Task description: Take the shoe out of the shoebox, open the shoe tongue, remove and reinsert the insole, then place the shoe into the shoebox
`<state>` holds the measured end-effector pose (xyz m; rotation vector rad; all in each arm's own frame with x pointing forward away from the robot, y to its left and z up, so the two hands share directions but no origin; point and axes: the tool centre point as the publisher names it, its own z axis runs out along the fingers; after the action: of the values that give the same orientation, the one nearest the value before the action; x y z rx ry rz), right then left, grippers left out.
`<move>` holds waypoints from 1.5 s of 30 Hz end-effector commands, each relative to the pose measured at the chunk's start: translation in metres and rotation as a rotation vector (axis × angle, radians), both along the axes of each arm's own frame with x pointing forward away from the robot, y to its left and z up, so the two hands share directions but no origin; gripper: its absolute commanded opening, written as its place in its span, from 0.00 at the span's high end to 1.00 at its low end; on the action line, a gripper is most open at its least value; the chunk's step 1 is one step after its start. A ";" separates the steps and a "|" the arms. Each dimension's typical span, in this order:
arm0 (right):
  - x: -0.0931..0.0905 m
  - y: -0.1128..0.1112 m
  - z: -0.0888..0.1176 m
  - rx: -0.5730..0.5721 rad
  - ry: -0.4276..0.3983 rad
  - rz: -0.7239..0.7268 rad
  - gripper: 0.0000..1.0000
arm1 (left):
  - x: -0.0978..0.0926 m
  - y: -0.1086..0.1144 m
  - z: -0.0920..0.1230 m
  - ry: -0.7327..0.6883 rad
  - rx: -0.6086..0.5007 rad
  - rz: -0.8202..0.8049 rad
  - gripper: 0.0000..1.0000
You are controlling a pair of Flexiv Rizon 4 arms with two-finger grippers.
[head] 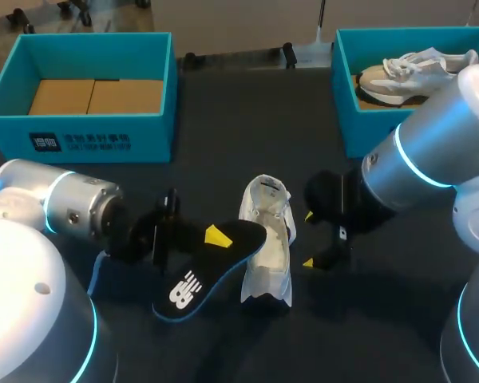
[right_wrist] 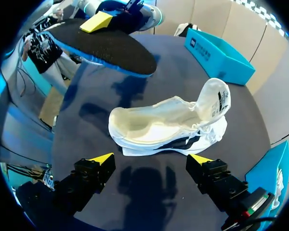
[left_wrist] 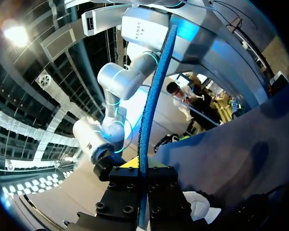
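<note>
Well left of the white low-top sneaker (head: 267,239) and farther back on the dark table (head: 223,120): a teal cardboard shoebox (head: 80,132), open on top, showing only a brown card floor. Probably left open to take the sneaker at the end of the task.

Just left of the sneaker: the left gripper (head: 211,235), clamped on a black foam insole (head: 211,267) with a blue edge. Seen edge-on in the left wrist view, the insole (left_wrist: 154,86) is pinched between the fingers (left_wrist: 125,185) from both sides. Held by one long side, around the middle, flat and raised, with one end reaching over the sneaker's near side. Judged to be out of the sneaker and lined up for going back in.

The sneaker (right_wrist: 168,127) itself: resting on the table, mouth gaping and tongue folded back. Looks spread that way so the insole can slide in freely.

Just right of the sneaker: the right gripper (head: 309,238), wide open, gripping nothing. In its own wrist view the right gripper (right_wrist: 151,160) has one yellow tip near each end of the sole, neither touching. Likely poised there to steady the sneaker during reinsertion.

Right of the sneaker and farther back: a second teal box (head: 343,120), another pale sneaker (head: 415,72) inside. No telling which box belongs to the sneaker on the table.
</note>
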<state>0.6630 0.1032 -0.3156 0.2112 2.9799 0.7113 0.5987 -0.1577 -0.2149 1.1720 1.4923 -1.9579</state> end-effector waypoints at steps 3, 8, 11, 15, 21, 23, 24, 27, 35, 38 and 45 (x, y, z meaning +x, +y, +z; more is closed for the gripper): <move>-0.001 0.004 -0.021 0.003 0.023 -0.014 0.00 | -0.008 -0.005 -0.002 0.028 -0.003 0.019 1.00; -0.004 0.007 -0.033 -0.005 0.048 -0.014 0.00 | -0.010 -0.006 -0.004 0.094 -0.009 0.026 1.00; -0.003 0.011 -0.037 -0.007 0.050 -0.002 0.00 | -0.012 -0.008 -0.007 0.122 -0.012 0.027 1.00; 0.000 0.013 -0.041 -0.007 0.043 0.013 0.00 | -0.013 -0.011 -0.012 0.171 -0.034 0.013 1.00; 0.004 0.019 -0.046 -0.037 0.064 0.028 0.00 | -0.013 -0.011 -0.012 0.171 -0.034 0.013 1.00; 0.005 0.020 -0.045 -0.035 0.060 0.032 0.00 | -0.013 -0.011 -0.012 0.171 -0.034 0.013 1.00; 0.006 0.021 -0.045 -0.035 0.059 0.033 0.00 | -0.013 -0.011 -0.012 0.171 -0.034 0.013 1.00; 0.006 0.022 -0.044 -0.034 0.055 0.035 0.00 | -0.014 -0.012 -0.019 0.195 -0.033 0.017 1.00; 0.007 0.026 -0.045 -0.034 0.053 0.041 0.00 | -0.017 -0.011 -0.028 0.203 -0.055 0.027 1.00; 0.008 0.028 -0.046 -0.034 0.053 0.044 0.00 | -0.017 -0.012 -0.031 0.209 -0.062 0.031 1.00; 0.009 0.030 -0.047 -0.036 0.058 0.043 0.00 | -0.017 -0.019 -0.033 0.222 -0.051 0.046 1.00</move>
<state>0.6717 0.1293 -0.3598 0.1656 3.0574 0.6744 0.5826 -0.1710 -0.2474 0.9219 1.5459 -2.1434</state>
